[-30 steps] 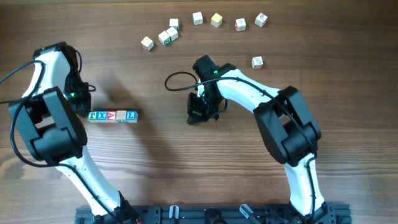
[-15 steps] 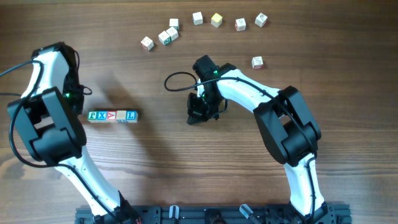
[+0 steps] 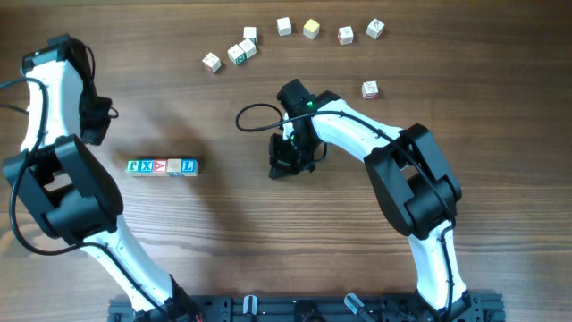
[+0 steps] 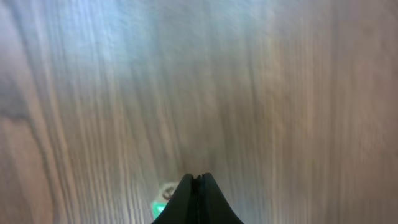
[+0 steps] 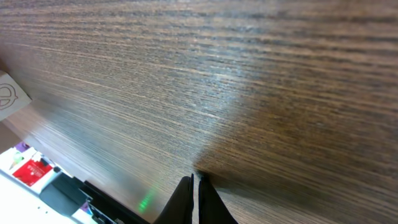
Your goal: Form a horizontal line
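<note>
Dark wood worktop (image 3: 223, 259): horizontal line (image 3: 162, 166) sits left of centre, cubes edge to edge; we judge row done. Left jaws pressed together, empty, clear of it toward left edge; right jaws likewise, mid-worktop. Loose cubes (image 3: 284, 27) line far edge.

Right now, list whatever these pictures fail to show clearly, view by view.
Overhead: letters on the loose cubes are too small to read; one face in the horizontal line is unclear.
Left wrist: the table is blurred; a green patch is half hidden behind the left hand.
Right wrist: a white object is cut off by the left edge.
</note>
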Robot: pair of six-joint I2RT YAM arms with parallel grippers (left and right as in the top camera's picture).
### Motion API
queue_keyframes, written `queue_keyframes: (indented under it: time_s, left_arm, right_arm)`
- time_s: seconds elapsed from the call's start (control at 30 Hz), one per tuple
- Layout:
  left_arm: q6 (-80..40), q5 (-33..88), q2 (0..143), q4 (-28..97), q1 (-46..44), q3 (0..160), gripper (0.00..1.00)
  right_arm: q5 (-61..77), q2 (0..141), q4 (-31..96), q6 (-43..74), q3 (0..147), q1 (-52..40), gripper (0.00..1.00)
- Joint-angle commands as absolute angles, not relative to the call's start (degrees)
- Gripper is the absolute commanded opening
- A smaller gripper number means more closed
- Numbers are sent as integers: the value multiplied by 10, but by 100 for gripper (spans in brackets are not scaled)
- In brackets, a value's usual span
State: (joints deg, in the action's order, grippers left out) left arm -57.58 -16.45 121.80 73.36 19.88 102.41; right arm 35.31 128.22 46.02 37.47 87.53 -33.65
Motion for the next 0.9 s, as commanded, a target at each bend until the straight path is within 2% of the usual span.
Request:
queue_keyframes:
  time_s: [0.0,0.2,0.27,0.33,0.4,0.43,0.47,0.5,0.73,0.87]
  left_arm:
    - [-526,-87,1203,731,189,1033,4]
    - [-464,-47,1199,734,188,1033,4]
    - [-449,-42,1193,741,187,1033,4]
    - [-449,-40,1179,751,185,1033,4]
    - [-429,-32,1160,751,182,1033,4]
    - [-407,-21,1148,749,180,1033,4]
    - [-382,-8,1134,748,177,1033,4]
    - [-361,1,1119,748,173,1033,4]
    - [-314,11,978,755,140,1033,4]
    - [-260,73,890,753,125,1033,4]
  right_arm:
    - [180,1327,453,356,850,-330,8]
    - [178,1327,453,344,850,-330,9]
    - [178,1327,453,345,850,-330,13]
    - [178,1327,453,345,850,-330,23]
    - [178,1327,453,345,850,-330,36]
    - [178,1327,453,345,850,-330,58]
    - [178,1327,453,344,850,-330,92]
    - [178,1327,453,344,851,-330,100]
    - [241,1324,457,330,854,-330,99]
    - [208,1299,489,328,873,-329,100]
